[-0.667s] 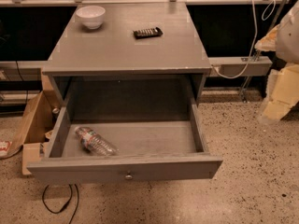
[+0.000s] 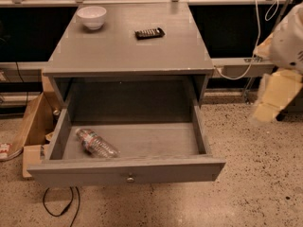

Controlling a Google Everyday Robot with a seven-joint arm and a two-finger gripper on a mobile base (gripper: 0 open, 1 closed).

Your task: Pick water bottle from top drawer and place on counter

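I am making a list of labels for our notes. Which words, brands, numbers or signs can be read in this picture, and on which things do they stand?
No text can be read here.
The water bottle in the top drawer: label band too blurred to read.
The dark flat device on the counter: pale marks, too small to read.
The tool, at the right edge beside the counter: no writing visible.

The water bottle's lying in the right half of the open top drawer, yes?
No, the camera view shows the water bottle lying in the left half of the open top drawer. The gripper hangs off to the drawer's right.
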